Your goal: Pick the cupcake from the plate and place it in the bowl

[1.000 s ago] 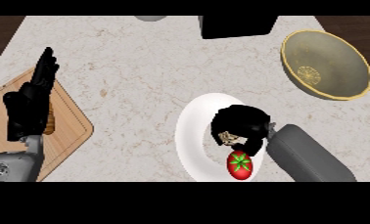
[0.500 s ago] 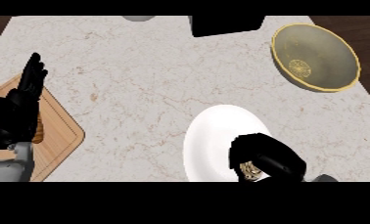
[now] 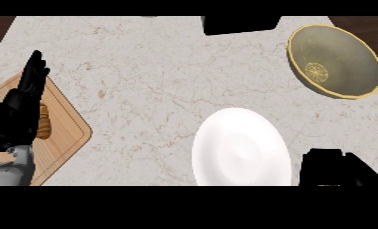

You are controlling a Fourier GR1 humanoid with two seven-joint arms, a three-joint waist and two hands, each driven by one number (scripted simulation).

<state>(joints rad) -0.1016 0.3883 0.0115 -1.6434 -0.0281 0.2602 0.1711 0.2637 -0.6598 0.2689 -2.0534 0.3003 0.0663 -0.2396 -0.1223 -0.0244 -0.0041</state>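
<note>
The white plate (image 3: 240, 148) lies bare at the lower middle of the counter, its near rim cut by the view's lower edge. No cupcake shows on it or anywhere on the counter. My right hand (image 3: 336, 168) is a dark curled shape just right of the plate at the lower right, and it hides what it holds. The olive bowl (image 3: 332, 60) with a yellow rim stands at the far right, well beyond that hand. At the left edge my left hand (image 3: 26, 105) rests open, fingers up, over a wooden board.
A wooden cutting board (image 3: 63, 138) lies at the lower left with a brown bread-like item (image 3: 44, 123) on it. A black box (image 3: 240, 23) stands at the counter's back edge, left of the bowl.
My right hand, curled round the cupcake over the plate before, has shifted right off the plate. The plate now shows bare. The view has shifted too.
</note>
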